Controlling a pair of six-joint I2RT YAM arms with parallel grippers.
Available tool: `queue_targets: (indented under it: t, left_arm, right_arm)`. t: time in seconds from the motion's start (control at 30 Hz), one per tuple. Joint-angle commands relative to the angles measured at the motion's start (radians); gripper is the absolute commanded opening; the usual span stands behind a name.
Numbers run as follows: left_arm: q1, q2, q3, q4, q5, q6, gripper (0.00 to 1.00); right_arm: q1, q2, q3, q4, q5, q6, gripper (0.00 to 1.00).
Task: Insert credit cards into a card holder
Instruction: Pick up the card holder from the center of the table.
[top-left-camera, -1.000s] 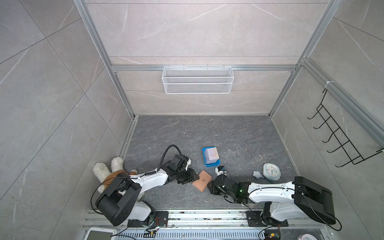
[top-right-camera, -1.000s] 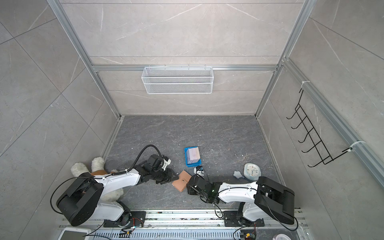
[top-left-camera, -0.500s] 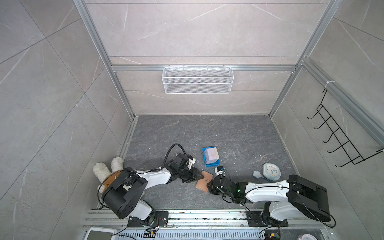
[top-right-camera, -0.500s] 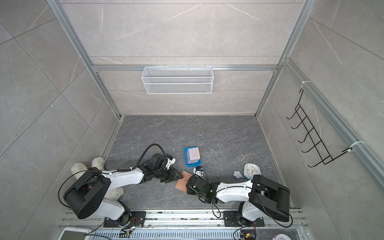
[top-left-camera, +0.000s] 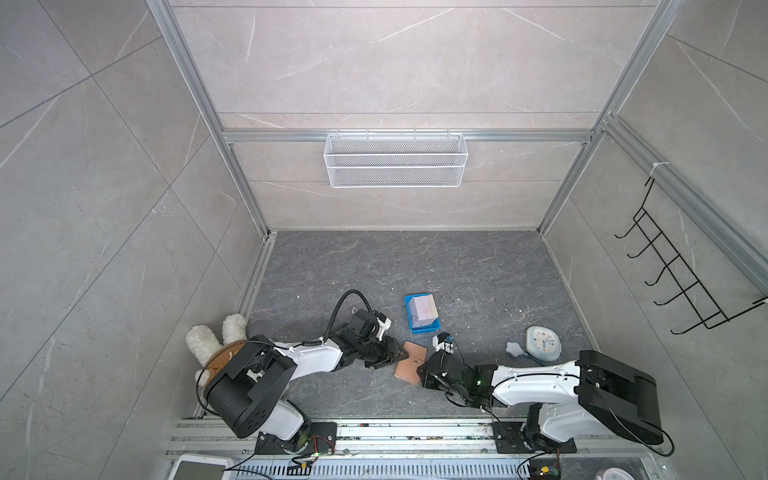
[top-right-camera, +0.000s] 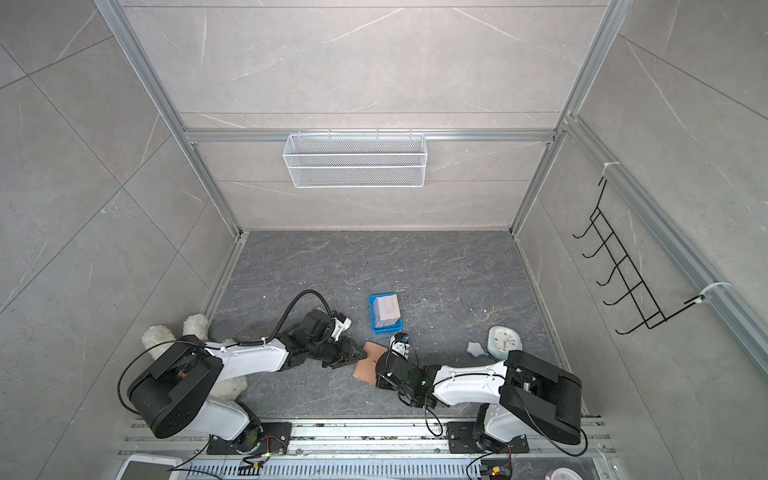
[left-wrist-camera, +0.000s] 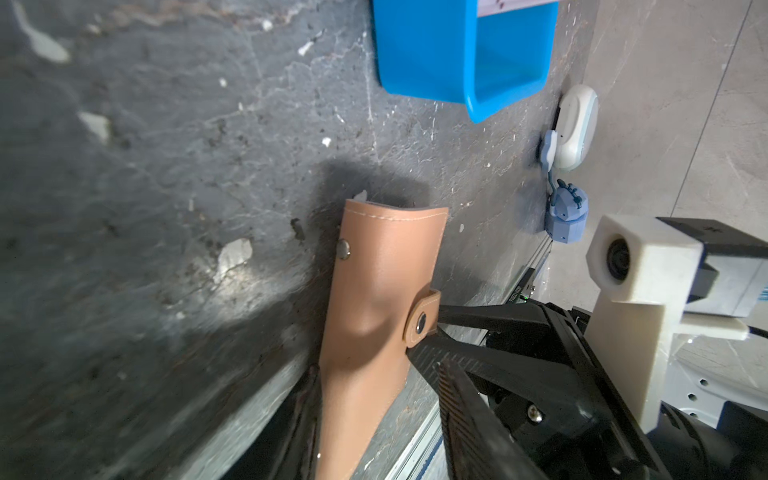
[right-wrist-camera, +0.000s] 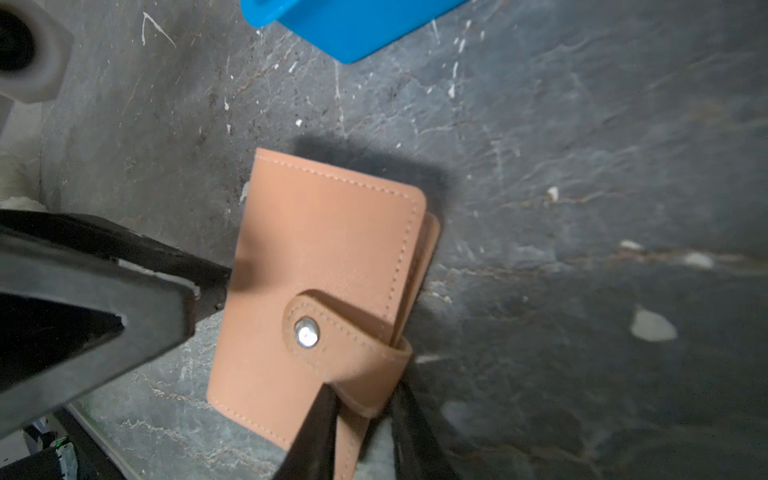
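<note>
Holder (top-left-camera: 411, 361) sits low centre in both top views, snapped shut; cards (top-left-camera: 423, 309) lie above it in the tray (top-left-camera: 424, 329). Peel the tab (right-wrist-camera: 353, 353) straight off its stud (right-wrist-camera: 306, 332) while you brace the spine (right-wrist-camera: 237, 324). Right pincer (right-wrist-camera: 363, 390) narrow, pinching the tab. Left pincer (left-wrist-camera: 376, 374) half apart at the spine edge; grip unclear.

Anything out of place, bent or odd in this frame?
Yes. The tan leather card holder, still snapped shut, is buckled: its cover shows a dent beside the snap tab. Also, a white plush toy lies partly under the left arm.
</note>
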Motion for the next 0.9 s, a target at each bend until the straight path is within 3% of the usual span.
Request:
queue_targets:
  t: [0.0,0.6,0.87]
  left_arm:
    - [-0.009,0.014,0.002,-0.009,-0.009,-0.013,0.49]
    - [-0.046,0.107,0.034,0.018,0.03,-0.039,0.53]
    - [-0.049,0.067,0.042,0.047,0.063,-0.058,0.46]
  right_arm:
    - [0.002,0.003,-0.027,-0.088,0.025,0.01,0.25]
    - [0.005,-0.008,-0.05,-0.079,0.029,0.015,0.2]
    - [0.005,-0.008,-0.055,-0.075,0.03,0.017,0.2]
